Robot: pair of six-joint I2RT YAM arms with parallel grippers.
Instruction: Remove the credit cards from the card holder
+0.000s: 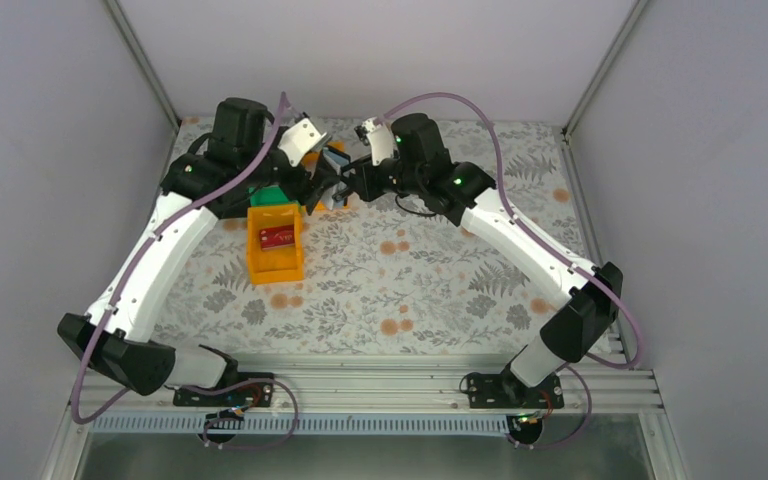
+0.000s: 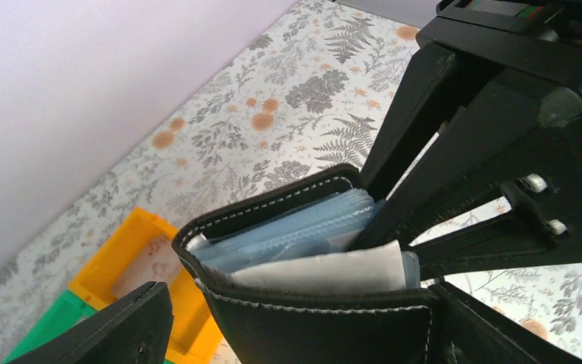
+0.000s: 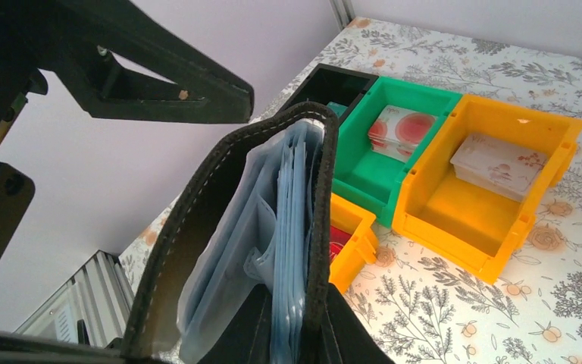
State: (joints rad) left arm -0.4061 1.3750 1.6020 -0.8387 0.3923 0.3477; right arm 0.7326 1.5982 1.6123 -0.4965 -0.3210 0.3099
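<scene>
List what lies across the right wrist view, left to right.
card holder → green tray holding a red-spotted card → large orange tray holding a pale card

- No text, brand, number or sign can be read in any of the views;
- Pale marks are seen on the red card [image 1: 276, 237] from the top camera, but they are too small to be read;
- Only red round patterns are shown on the whitish card [image 3: 396, 130]; no letters can be made out on the pale card [image 3: 498, 163].
</scene>
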